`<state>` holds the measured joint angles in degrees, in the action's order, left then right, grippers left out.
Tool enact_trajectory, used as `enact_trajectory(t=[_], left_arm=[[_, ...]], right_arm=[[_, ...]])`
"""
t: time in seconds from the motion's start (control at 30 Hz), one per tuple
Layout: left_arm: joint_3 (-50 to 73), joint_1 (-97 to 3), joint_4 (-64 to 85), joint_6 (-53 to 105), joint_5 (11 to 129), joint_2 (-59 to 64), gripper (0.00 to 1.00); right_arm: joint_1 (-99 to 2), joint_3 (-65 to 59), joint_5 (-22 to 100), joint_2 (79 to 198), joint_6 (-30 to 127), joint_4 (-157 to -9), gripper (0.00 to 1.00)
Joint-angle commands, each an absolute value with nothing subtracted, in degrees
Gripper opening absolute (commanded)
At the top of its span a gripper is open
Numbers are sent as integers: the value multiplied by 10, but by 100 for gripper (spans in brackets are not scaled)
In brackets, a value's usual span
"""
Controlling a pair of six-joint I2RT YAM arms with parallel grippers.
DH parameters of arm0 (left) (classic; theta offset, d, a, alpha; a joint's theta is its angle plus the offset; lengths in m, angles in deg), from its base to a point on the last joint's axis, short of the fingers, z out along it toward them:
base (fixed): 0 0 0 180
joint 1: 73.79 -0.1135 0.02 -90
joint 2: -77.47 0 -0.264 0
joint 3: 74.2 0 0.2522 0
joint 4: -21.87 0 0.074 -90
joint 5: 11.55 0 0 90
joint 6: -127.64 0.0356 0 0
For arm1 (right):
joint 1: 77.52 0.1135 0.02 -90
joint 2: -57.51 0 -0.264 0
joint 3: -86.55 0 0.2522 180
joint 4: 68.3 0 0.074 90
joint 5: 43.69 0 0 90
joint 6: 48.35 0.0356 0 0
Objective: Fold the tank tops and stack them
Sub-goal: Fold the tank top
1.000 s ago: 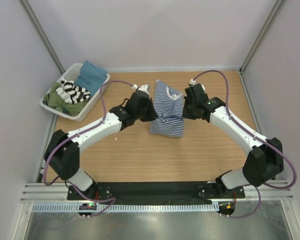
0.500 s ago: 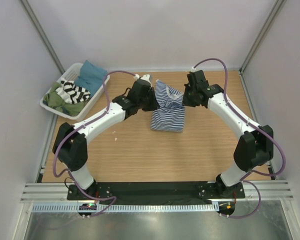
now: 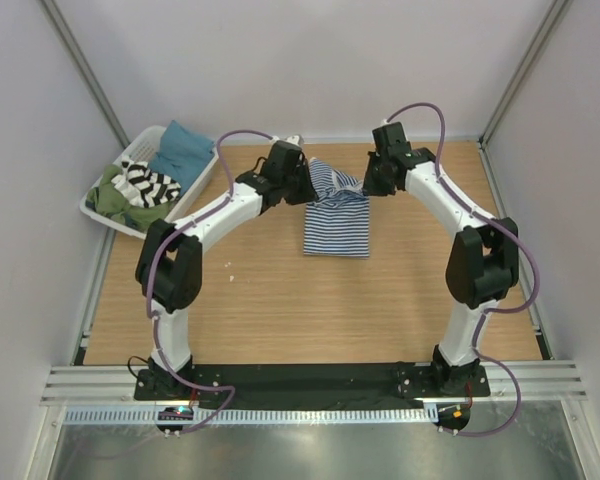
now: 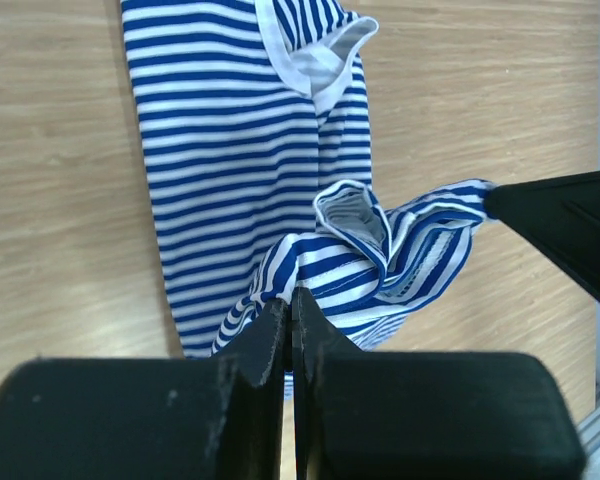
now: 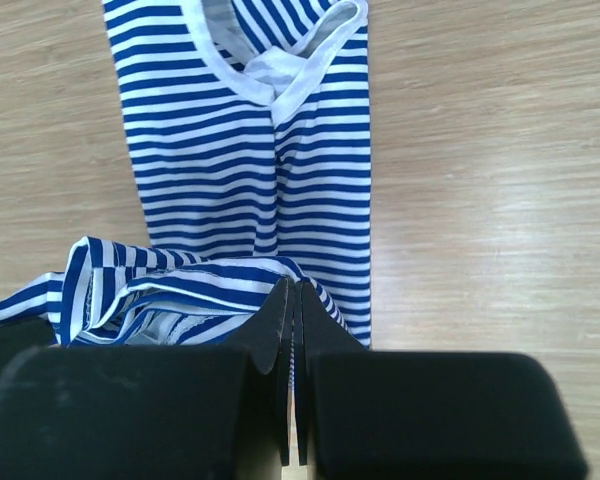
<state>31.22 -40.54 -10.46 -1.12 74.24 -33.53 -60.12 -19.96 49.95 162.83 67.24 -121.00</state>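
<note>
Overhead view: navy top [image 3: 336,222] sits near the desk's [image 3: 280,300] far edge, midway between its left and right edges. The near half lies flat and the middle is bunched and lifted. Left gripper [image 3: 305,190] pinches that bunched middle from the left and right gripper [image 3: 364,186] from the right, both arms stretched far forward. A white basket [image 3: 195,195] stands at the far left corner. It holds the black-and-white top [image 3: 148,183], crumpled between a teal cloth [image 3: 183,150] and a green cloth [image 3: 115,200].

Left wrist view: the left gripper [image 4: 290,310] has its fingers clenched on a raised fold of the navy top [image 4: 230,130], no gap between them. The rest of the garment lies spread on the wood beyond, white-trimmed neckline at the far end. The right gripper [image 4: 570,225] shows as a dark wedge touching the lifted cloth.

Right wrist view: the right gripper [image 5: 292,300] is likewise clamped tight on a lifted edge of the navy top [image 5: 250,150], with the flat part stretching away across the desk [image 5: 500,150].
</note>
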Motion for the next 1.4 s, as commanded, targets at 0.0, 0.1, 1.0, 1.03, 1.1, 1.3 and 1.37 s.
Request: enact_trajectory(t=[0.0,0.1,1.0,1.03,1.1,1.3,1.37], left_arm=[[358,-415,-95,-2,715,-373,0],[386,-422,-93,-1,711,-397,0],[414,-464,-31,3,696,-467,75],[405,-464,-31,5,694,-449,80],[394,-464,-31,6,689,-432,85],[324,-463,-24,6,673,-367,82],[301,-463,-29,-1,666,-357,78]], right_arm=[[-613,-241,494,1661,670,-1200,1],[-622,-264,489,1696,674,-1194,1],[-639,-268,519,1749,678,-1081,67],[-639,-257,519,1738,678,-1075,67],[-640,-225,506,1701,677,-1067,66],[-640,-124,472,1619,672,-1036,61],[-640,-99,437,1607,673,-1042,61]])
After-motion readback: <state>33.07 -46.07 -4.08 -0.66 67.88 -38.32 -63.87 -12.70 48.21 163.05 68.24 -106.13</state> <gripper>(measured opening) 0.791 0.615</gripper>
